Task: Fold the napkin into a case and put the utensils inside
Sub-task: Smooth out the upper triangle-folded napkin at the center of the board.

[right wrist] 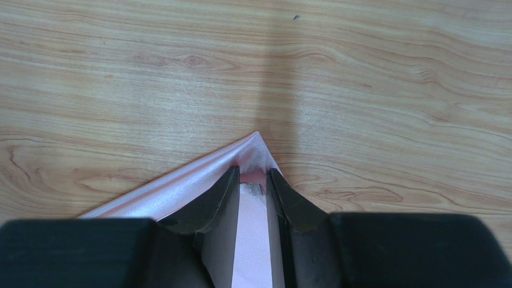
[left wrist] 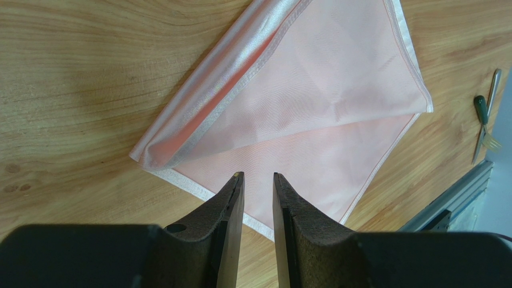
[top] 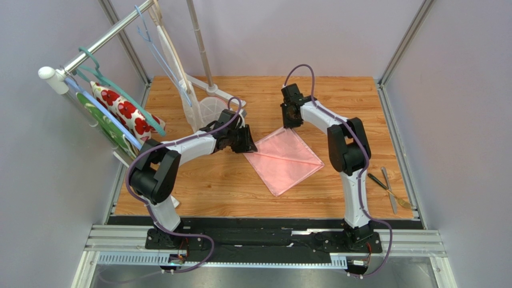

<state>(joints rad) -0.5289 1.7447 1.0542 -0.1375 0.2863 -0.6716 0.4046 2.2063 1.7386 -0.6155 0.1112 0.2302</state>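
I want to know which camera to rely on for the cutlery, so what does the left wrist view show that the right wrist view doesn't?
Only the left wrist view shows the utensils, lying on the wood apart from the napkin. It also shows the napkin's folded-over flap and the left gripper, jaws apart over the cloth. Only the right wrist view shows the right gripper straddling one pointed napkin corner, with bare wood beyond. Both show the pink napkin lying on the wooden table.

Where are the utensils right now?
In the top view, the utensils lie on the table near its right edge, right of the right arm, apart from the napkin.
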